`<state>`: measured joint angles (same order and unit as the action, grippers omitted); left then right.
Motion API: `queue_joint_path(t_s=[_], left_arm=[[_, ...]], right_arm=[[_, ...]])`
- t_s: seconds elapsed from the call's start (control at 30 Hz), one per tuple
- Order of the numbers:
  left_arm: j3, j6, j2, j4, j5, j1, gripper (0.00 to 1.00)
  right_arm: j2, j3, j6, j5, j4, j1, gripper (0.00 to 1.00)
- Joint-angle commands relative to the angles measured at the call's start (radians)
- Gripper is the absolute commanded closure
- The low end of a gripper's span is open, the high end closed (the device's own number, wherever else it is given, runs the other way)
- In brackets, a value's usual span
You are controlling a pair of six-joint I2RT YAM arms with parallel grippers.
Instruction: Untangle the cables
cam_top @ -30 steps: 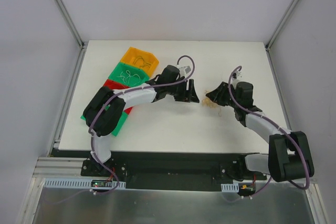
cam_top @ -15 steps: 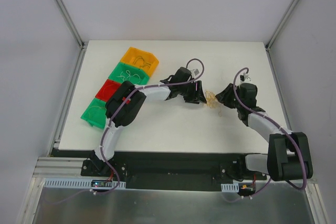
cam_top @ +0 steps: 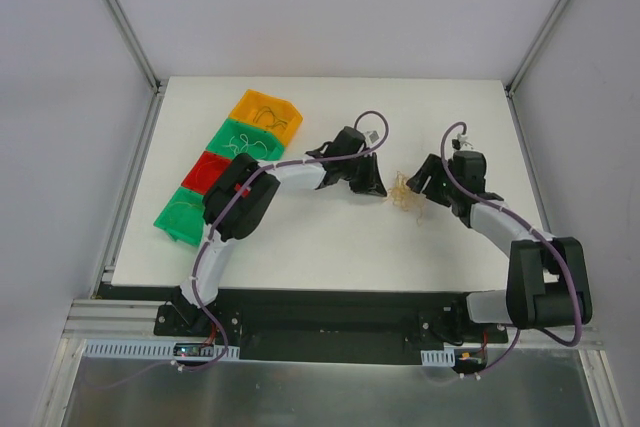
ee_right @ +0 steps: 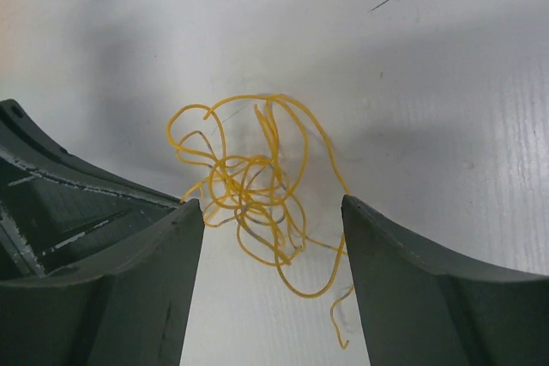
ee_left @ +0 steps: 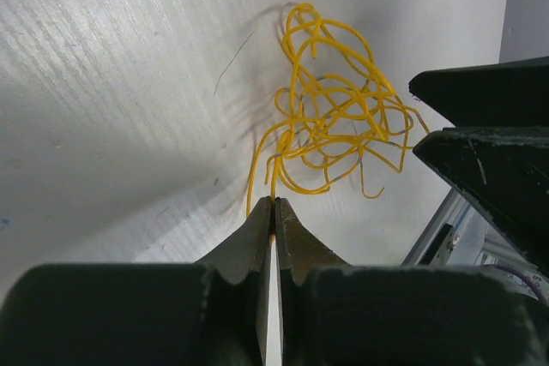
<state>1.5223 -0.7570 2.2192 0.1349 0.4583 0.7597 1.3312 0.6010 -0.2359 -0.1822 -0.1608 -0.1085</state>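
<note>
The cables are a small clump of curly yellow wires lying on the white table between the two arms. In the left wrist view the cables spread out just beyond my left gripper, whose jaws are shut on one yellow strand at their tips. My left gripper sits at the clump's left edge. My right gripper is open, and the lower loops of the cables lie between its fingers, not pinched. Seen from above, the right gripper stands at the clump's right edge.
Four bins stand in a slanted row at the table's left: orange, green, red and green, some with thin wires inside. The right arm's dark fingers loom close on the left wrist view's right side.
The left arm swung right to the clump and its jaws closed on a strand. The right gripper opened wider and let the clump settle on the table.
</note>
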Motion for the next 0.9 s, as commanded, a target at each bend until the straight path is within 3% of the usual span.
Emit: queue_joint_path(t_s=[0.0, 0.53, 0.87], left_arm=[[-0.031, 0.047, -0.09, -0.003, -0.017, 0.007, 1.0], [-0.146, 0.206, -0.407, -0.008, -0.036, 0.053, 1.0], [-0.235, 0.461, -0.76, -0.011, -0.236, 0.101, 1.0]], right_arm=[[0.049, 0.095, 0.066, 0.038, 0.098, -0.032, 0.31], [0.24, 0.295, 0.136, 0.119, 0.343, -0.143, 0.41], [0.301, 0.339, 0.127, 0.174, 0.414, -0.14, 0.57]])
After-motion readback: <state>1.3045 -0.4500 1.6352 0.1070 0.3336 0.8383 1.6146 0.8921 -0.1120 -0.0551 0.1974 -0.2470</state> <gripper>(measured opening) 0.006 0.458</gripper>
